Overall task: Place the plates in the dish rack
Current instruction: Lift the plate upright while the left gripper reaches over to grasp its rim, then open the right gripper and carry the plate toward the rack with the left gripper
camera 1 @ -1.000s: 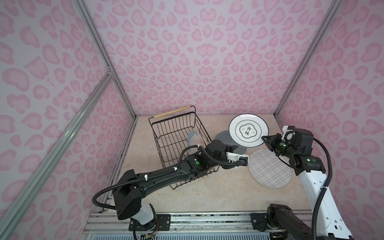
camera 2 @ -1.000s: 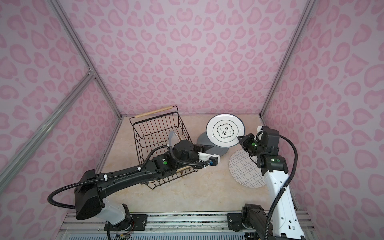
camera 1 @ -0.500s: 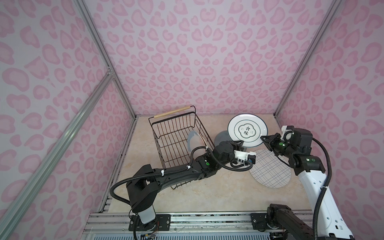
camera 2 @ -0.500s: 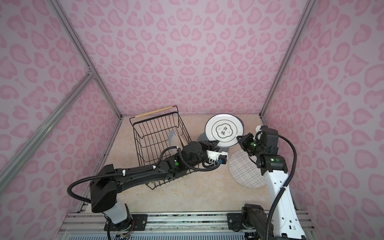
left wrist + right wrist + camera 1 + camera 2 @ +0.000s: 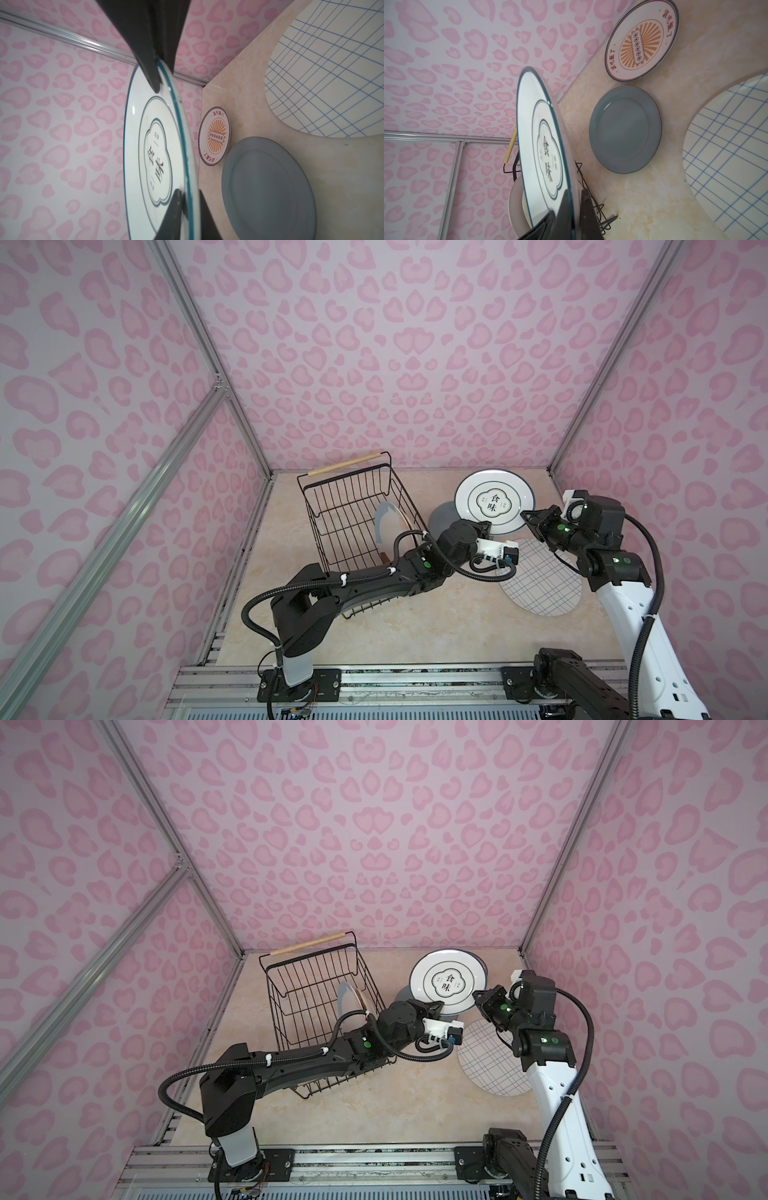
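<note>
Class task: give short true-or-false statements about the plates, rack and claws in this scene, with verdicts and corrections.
1. The left claw and the right claw both grip the rim of the white character plate. True.
2. The grid plate stands in the dish rack. False: the grid plate lies flat on the table.
3. The grey plate lies on the table. True.
4. The dish rack is empty. False: a pale plate stands in the dish rack.

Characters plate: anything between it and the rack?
Yes, the grey plate, on the table below. The left gripper and right gripper hold the characters plate aloft; the left arm's own wrist also lies between it and the rack, where another plate leans.
</note>
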Controlling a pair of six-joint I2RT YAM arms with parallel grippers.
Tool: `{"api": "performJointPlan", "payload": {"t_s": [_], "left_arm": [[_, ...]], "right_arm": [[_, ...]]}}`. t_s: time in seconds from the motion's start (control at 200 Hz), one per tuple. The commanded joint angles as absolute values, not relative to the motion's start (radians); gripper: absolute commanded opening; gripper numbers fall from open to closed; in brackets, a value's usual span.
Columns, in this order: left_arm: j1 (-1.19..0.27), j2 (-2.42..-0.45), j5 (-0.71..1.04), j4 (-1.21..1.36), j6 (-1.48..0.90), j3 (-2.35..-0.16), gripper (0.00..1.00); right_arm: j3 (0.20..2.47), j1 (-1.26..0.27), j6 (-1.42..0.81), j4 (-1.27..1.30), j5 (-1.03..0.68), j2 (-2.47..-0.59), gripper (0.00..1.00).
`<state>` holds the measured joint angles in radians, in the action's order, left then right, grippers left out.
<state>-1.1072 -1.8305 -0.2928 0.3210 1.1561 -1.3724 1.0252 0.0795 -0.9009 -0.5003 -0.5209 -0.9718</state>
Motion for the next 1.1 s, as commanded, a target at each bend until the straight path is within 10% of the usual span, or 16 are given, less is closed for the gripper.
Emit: {"api": "performJointPlan", "payload": {"t_s": [0.0,0.22,0.37,0.59,1.095], "left_arm": [[-1.110,-1.845,-0.330,0.382,1.126,-1.405,0.04],[-1.130,-1.828,-0.360,0.380,1.104,-1.401,0.04],[-1.132,-1.779,-0.379,0.356,1.041,-1.396,0.04],[-1.135,-1.737,-0.437,0.305,0.947,-1.430,0.04],[-1.116,-1.436,-0.597,-0.047,0.306,-1.598,0.04]], "right_arm": [[1.027,0.074,-0.900,-0.483,-0.556,-0.969,0.00],[1.055,0.074,-0.886,-0.488,-0.569,-0.971,0.01],[1.082,0.074,-0.874,-0.462,-0.615,-0.981,0.44],[1.175,0.054,-0.823,-0.471,-0.597,-0.971,0.76],[1.205,0.005,-0.700,-0.545,-0.447,-0.898,0.96]]}}
